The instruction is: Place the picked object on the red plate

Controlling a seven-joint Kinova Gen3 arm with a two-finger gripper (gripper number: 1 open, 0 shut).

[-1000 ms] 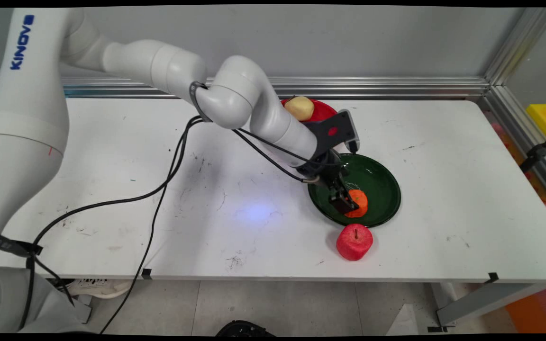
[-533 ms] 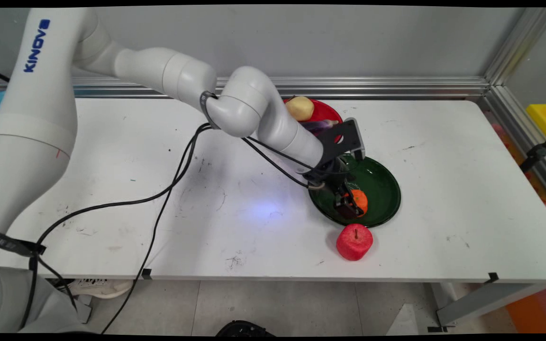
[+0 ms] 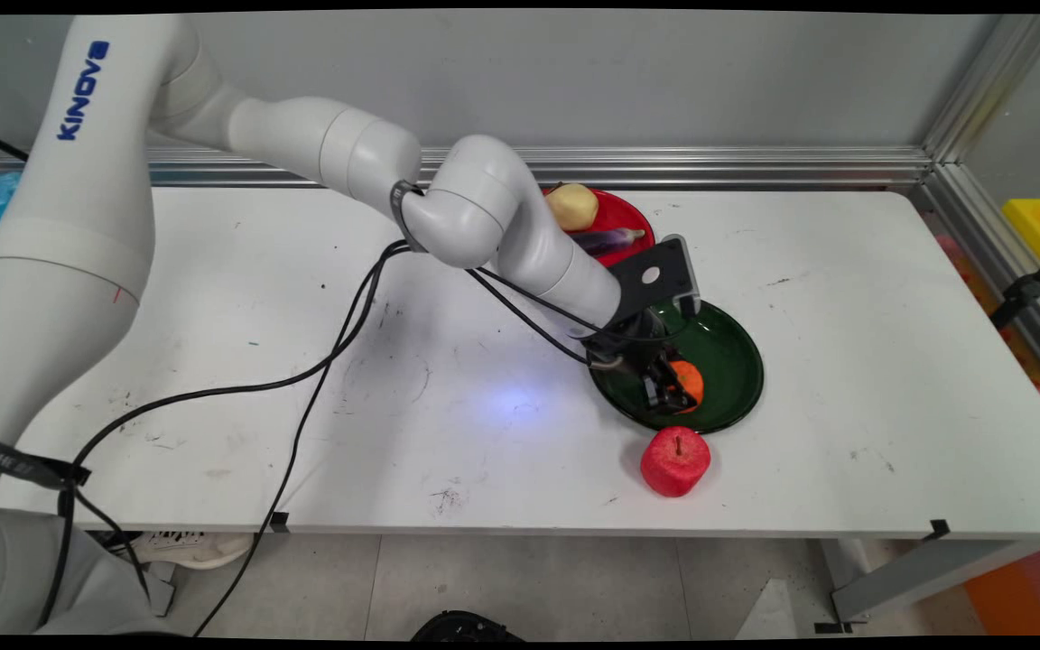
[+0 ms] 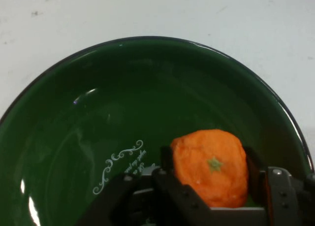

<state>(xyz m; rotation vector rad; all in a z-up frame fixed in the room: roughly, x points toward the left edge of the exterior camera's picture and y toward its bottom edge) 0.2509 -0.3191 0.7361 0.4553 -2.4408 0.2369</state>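
1. Right of centre in the main view, a dark green plate [image 3: 728,348] sits on the white table [image 3: 845,316], and the black claw [image 3: 670,394] reaches down into it from the upper left of the frame.
2. Inside the plate, toward its lower left part in the main view, is an orange fruit [image 3: 690,383], a mandarin by its look.
3. From the hand view, the claw [image 4: 209,169] is clenched around the orange fruit [image 4: 209,164]: one black finger presses its left side and the other its right side, and a small green stem mark faces the camera.
4. The same hand view shows the green plate [image 4: 98,113] filling most of the frame, with a pale curly printed ornament [image 4: 123,167] on its floor just left of the fruit.
5. Whether the fruit rests on the plate or is raised off it cannot be told.
6. Below the plate in the main view, just beside its near rim, stands a red apple [image 3: 674,461] with a dark stem, upright on the table.
7. Above and left of the green plate lies a red plate [image 3: 633,217], partly hidden by the white arm.
8. On the red plate sit a yellowish potato-like thing [image 3: 574,206] and a small purple eggplant [image 3: 608,240], which lie close together.
9. Black cables [image 3: 303,397] hang from the arm and trail across the left half of the table.
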